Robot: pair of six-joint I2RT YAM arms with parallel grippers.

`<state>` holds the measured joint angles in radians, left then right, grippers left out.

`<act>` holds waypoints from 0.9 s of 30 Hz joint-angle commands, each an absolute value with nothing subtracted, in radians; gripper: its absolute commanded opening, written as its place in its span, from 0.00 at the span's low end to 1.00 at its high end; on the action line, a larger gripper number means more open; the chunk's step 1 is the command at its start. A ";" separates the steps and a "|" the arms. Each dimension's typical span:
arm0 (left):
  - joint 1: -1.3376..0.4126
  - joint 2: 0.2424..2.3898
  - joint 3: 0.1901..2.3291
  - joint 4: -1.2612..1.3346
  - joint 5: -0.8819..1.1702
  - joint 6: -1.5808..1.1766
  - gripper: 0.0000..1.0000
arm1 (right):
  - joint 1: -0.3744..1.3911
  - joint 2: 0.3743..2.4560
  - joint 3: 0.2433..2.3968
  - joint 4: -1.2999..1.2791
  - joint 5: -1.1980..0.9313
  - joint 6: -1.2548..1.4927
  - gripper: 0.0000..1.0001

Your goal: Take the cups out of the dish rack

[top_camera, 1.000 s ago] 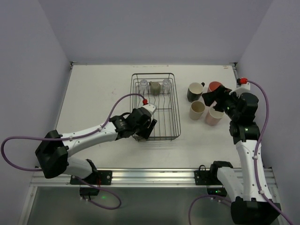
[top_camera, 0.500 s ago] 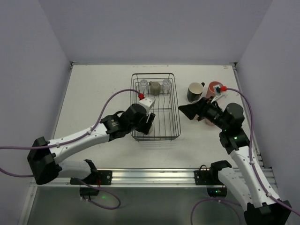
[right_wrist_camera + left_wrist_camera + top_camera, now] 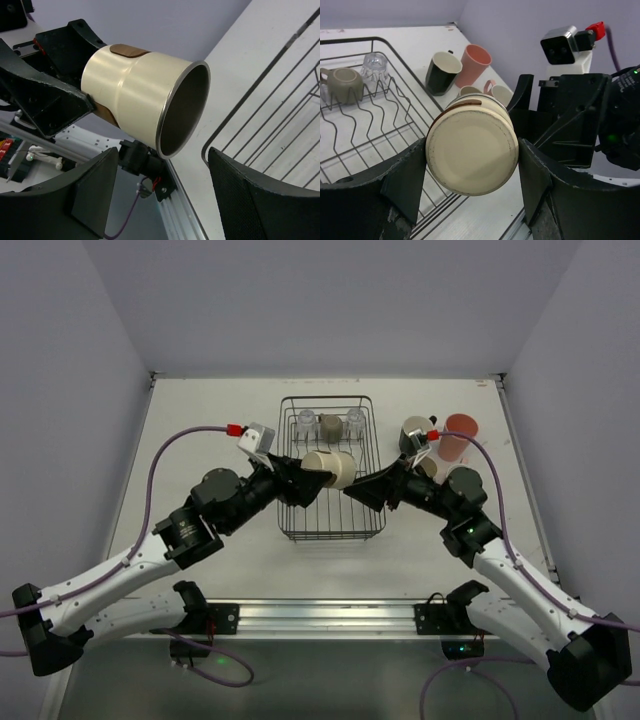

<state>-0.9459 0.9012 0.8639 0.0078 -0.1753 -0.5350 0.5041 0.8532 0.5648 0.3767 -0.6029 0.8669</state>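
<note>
My left gripper (image 3: pixel 316 474) is shut on a beige cup (image 3: pixel 333 468), held on its side above the black wire dish rack (image 3: pixel 376 502). In the left wrist view the cup's base (image 3: pixel 472 150) sits between my fingers (image 3: pixel 402 182). My right gripper (image 3: pixel 358 490) is open and faces the cup's mouth (image 3: pixel 182 110), just short of it; its fingers (image 3: pixel 95 190) do not touch it. Two clear glasses (image 3: pixel 306 422) (image 3: pixel 354 420) and a grey-brown cup (image 3: pixel 330 426) stand at the rack's far end.
On the table right of the rack stand a black mug (image 3: pixel 413 432), a pink tumbler (image 3: pixel 459 432) and a beige cup (image 3: pixel 429 469), partly hidden by my right arm. The left wrist view also shows a pink cup (image 3: pixel 501 93) there.
My left gripper has lifted the beige cup out of the rack's near end and turned it on its side. My right arm has swung left from the unloaded cups to face it.
</note>
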 commanded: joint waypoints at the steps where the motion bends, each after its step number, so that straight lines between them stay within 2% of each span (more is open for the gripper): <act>1: -0.950 0.876 0.842 0.163 -0.124 -0.601 0.21 | 0.532 0.868 0.566 0.557 -0.627 0.916 0.74; 8: -0.950 0.859 0.816 0.179 -0.075 -0.637 0.22 | 0.551 0.902 0.545 0.750 -0.646 0.972 0.63; 11: -0.950 0.856 0.805 0.179 -0.069 -0.643 0.23 | 0.555 0.928 0.531 0.855 -0.666 1.018 0.50; 12: -0.950 0.856 0.804 0.178 -0.064 -0.641 0.25 | 0.557 0.942 0.528 0.882 -0.672 1.044 0.45; 13: -0.950 0.857 0.802 0.175 -0.061 -0.638 0.27 | 0.557 0.946 0.526 0.903 -0.679 1.055 0.29; 16: -0.950 0.859 0.805 0.163 -0.055 -0.615 0.43 | 0.557 0.939 0.532 0.882 -0.678 1.045 0.05; 17: -0.950 0.856 0.808 0.143 -0.064 -0.604 0.61 | 0.557 0.927 0.552 0.795 -0.669 1.020 0.02; 19: -0.950 0.857 0.831 0.100 -0.089 -0.572 0.78 | 0.557 0.861 0.606 0.586 -0.615 0.871 0.00; 20: -0.950 0.854 0.839 0.054 -0.110 -0.560 0.89 | 0.557 0.842 0.673 0.348 -0.541 0.812 0.00; 22: -0.950 0.850 0.863 -0.022 -0.136 -0.516 0.96 | 0.557 0.801 0.722 0.174 -0.467 0.693 0.00; 23: -0.951 0.842 0.868 -0.059 -0.150 -0.500 1.00 | 0.557 0.793 0.768 0.009 -0.441 0.660 0.00; 27: -0.950 0.808 0.894 -0.176 -0.241 -0.405 1.00 | 0.555 0.772 0.837 -0.348 -0.164 0.575 0.00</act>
<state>-0.9501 0.8501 0.8368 -0.0673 -0.1368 -0.5251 0.5587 0.7933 0.7742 0.0673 -0.4191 0.7181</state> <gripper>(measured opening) 0.997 0.084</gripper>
